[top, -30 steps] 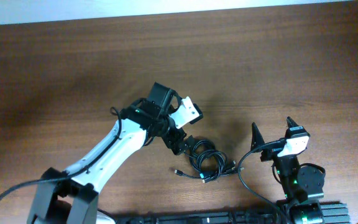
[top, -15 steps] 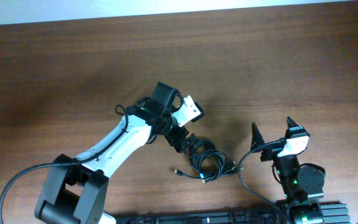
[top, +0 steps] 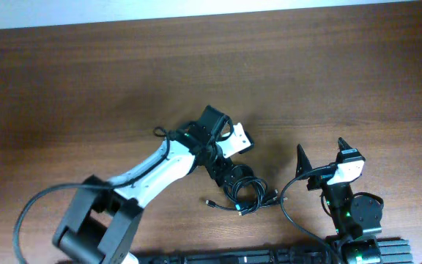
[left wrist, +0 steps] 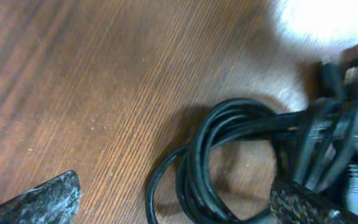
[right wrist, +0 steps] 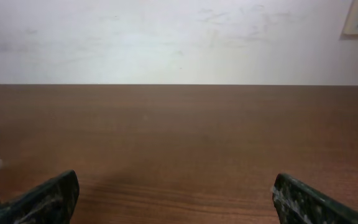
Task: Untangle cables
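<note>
I see my L gripper (top: 224, 173) low over the wood table (top: 86, 88), jaws spread wide, nothing gripped. A loop of the black cables (left wrist: 229, 155) shows between its fingers in the wrist cam. The cables lie in a small coiled tangle near the table's front edge, approx. centre. My R gripper (top: 321, 152) sits apart to the right, jaws wide and empty.

The left arm (top: 152, 166) is stretched from the lower left of the overhead frame toward the centre. The left end effector (top: 224, 174) is held low with jaws spread wide, its fingers (left wrist: 42, 199) seen at both lower corners of the wrist view. The right arm (top: 350, 209) is folded at the lower right. The right end effector (top: 321, 152) is pointed toward the top of the frame, jaws fully apart.
</note>
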Available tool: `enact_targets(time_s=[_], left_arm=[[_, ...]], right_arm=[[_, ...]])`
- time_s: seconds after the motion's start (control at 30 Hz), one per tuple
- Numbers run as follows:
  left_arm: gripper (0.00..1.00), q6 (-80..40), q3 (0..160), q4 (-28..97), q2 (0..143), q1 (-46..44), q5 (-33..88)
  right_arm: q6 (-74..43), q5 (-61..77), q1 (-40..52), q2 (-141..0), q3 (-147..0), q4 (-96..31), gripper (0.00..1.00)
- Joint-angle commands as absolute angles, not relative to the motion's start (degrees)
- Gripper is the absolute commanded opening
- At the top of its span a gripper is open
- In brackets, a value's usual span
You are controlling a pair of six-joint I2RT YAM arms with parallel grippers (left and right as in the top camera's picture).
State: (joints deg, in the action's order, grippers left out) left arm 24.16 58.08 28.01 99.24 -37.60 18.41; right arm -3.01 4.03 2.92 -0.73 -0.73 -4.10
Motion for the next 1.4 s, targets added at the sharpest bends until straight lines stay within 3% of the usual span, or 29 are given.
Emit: enact_targets(time_s=[0.0,0.23,0.43,0.73,0.77,0.8,0.87,1.37], left_arm=[[0.92,23.68,59.13,27.94,102.61,-37.89,14.61],[0.90,23.70,59.13,27.75,106.13,-38.24,13.45],[0.65,23.73,59.11,24.34,106.19,-39.40,9.72],[0.52,22.94,59.09,18.90,106.19,-39.05,-5.63],[0.43,21.91,59.09,18.46,106.19,-38.98,-5.63],[0.17,20.10,59.09,17.93,106.19,-38.96,-5.61],[0.00,18.76,59.09,17.54,106.19,-38.96,-5.30],[0.00,18.41,60.36,15.66,104.29,-38.96,-2.15]], right_arm=[[-3.31,3.38,2.50,-0.21,-0.32,-4.29,0.99],[-3.31,3.38,2.50,-0.21,-0.32,-4.27,0.98],[-3.31,3.38,2.50,-0.21,-0.32,-4.27,0.99],[-3.31,3.38,2.50,-0.21,-0.32,-4.29,0.99],[-3.31,3.38,2.50,-0.21,-0.32,-4.27,0.99],[-3.31,3.38,2.50,-0.21,-0.32,-4.27,0.99],[-3.31,3.38,2.50,-0.21,-0.32,-4.27,0.99],[-3.31,3.38,2.50,-0.21,-0.32,-4.27,0.99]])
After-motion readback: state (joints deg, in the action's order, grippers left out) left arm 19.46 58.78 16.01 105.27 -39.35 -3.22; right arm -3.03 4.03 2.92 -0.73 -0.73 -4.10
